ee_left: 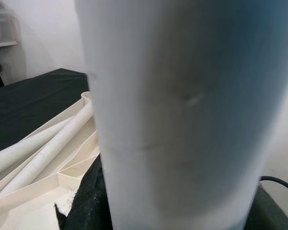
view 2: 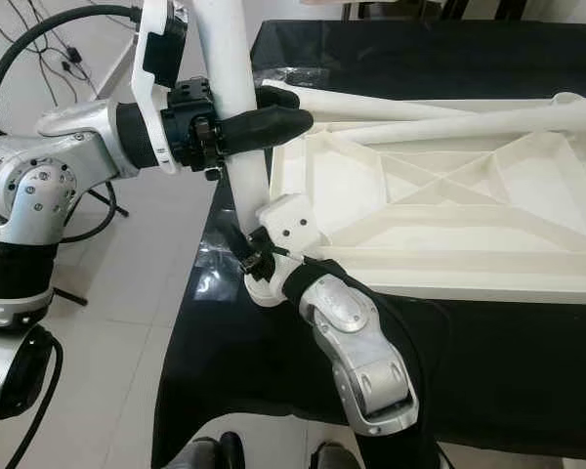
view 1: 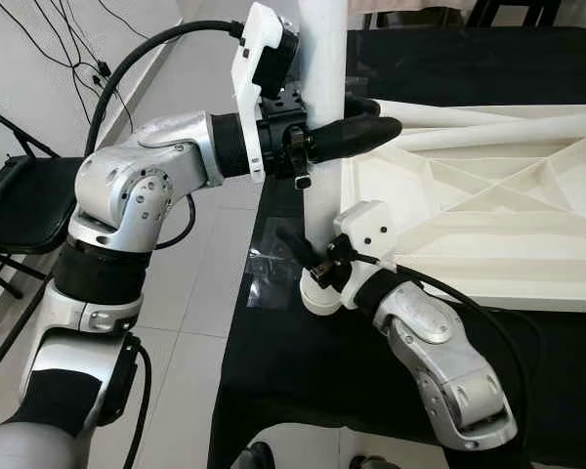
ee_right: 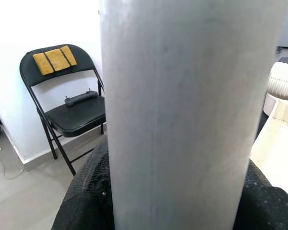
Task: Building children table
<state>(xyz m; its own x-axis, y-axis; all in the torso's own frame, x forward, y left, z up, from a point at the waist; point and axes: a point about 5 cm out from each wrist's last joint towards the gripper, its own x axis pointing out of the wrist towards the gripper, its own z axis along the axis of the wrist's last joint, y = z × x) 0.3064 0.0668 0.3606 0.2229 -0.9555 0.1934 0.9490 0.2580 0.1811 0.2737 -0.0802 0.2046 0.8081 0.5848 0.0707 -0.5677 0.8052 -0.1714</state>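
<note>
We see both grippers clamped on an upright white table leg [view 1: 324,117] at the overturned tabletop's [view 1: 469,225] nine-o'clock corner: left gripper [view 1: 356,132] high, right gripper [view 1: 313,259] low; the right wrist view adds a folding chair [ee_right: 69,100].

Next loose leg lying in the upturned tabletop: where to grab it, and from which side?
Judging by how it lies, grip the nearer loose leg mid-length, coming down from above with fingers across its width. It lies flat in the tabletop, round and slim, its top side exposed. Both grippers, left gripper and right gripper, are clamped on the upright leg, so one must let go first.
</note>
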